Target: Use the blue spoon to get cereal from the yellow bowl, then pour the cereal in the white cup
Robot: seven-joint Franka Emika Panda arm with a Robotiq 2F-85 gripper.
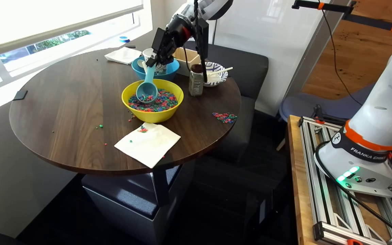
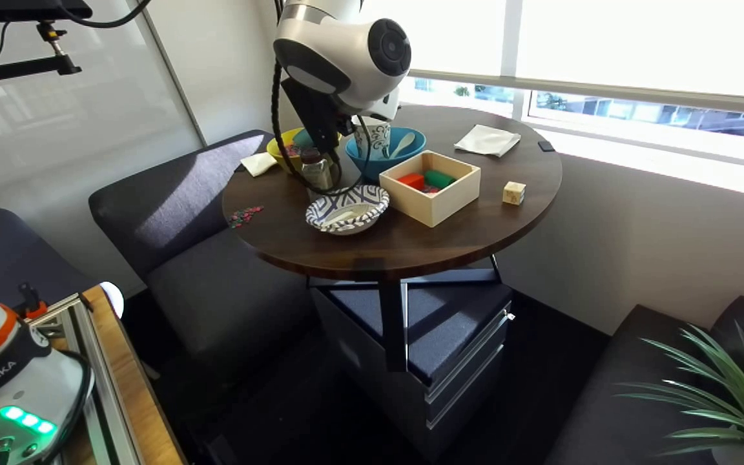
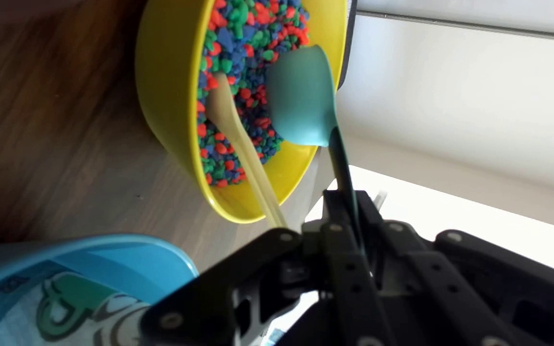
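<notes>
The yellow bowl (image 1: 155, 116) holds multicoloured cereal (image 1: 163, 101) and shows in both exterior views and the wrist view (image 3: 166, 96). My gripper (image 1: 152, 61) is shut on the handle of the blue spoon (image 1: 147, 89). The spoon slants down and its scoop is inside the yellow bowl, with some cereal bits at its lower part. In the wrist view the back of the scoop (image 3: 301, 96) faces the camera. The white cup (image 2: 375, 139), with a dark swirl pattern, stands in the blue bowl (image 2: 411, 158) beside the yellow bowl; its inside is hidden.
A jar (image 1: 196, 83) stands beside the bowls, near a white patterned dish (image 2: 346, 216) and a wooden box (image 2: 436, 203). A cream spoon (image 3: 253, 158) crosses before the yellow bowl. A napkin (image 1: 148, 144) and loose cereal bits (image 1: 225, 117) lie on the table.
</notes>
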